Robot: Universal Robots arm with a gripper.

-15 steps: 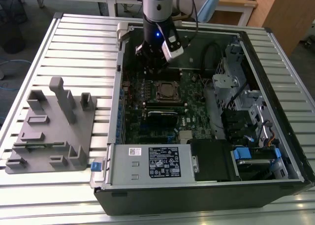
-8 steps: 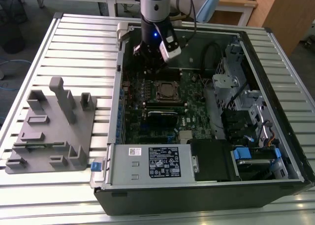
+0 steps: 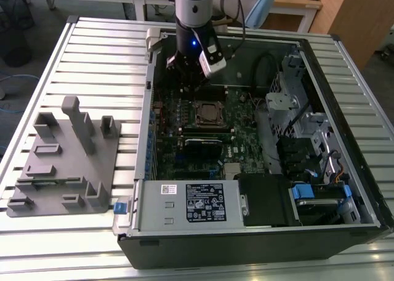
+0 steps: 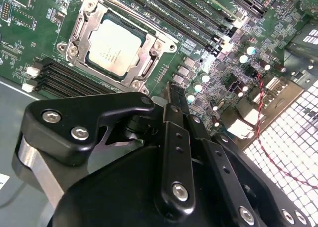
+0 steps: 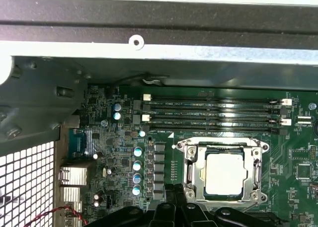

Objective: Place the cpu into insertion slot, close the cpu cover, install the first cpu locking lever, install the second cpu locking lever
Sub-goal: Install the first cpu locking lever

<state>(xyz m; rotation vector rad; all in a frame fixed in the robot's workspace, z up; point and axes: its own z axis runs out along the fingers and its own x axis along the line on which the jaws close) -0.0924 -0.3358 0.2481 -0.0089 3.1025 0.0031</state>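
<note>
Gripper state: the gripper [image 4: 174, 94] has its black fingers drawn together at the tips, with nothing between them.
Gripper position: in the exterior view it hangs over the open computer case [image 3: 258, 241], just beside the insertion slot [image 3: 209, 112]. Whether the tips touch anything cannot be told.
Gripper build: matte black linkage arms with rounded edges, joined by bright steel screw heads.
Cpu: the cpu [image 4: 117, 45] lies flat in the insertion slot, a square chip with a pale, satin silver-beige top.
Cpu cover: the cpu cover [image 5: 191, 173] is down, a thin, shiny metal frame lapping the chip's edges, with the chip showing through its cut-out centre.
Locking levers: thin wire rods run along two sides of the frame. Whether they are hooked cannot be told.
Motherboard: the motherboard [image 5: 124, 152] is green and dense with small parts, among them a row of round, silver-topped capacitors [image 5: 137, 165].
Memory slots: long, dark, ridged memory slots [image 5: 213, 113] run parallel, just beside the socket.
Case wall: a perforated metal grille [image 4: 288, 137] with a twisted red wire [image 4: 263, 117] in front of it.
Table: the ribbed aluminium table [image 3: 98, 53] carries the case and, toward the exterior view's left, a grey moulded fixture plate [image 3: 68, 164] with upright blocks.
</note>
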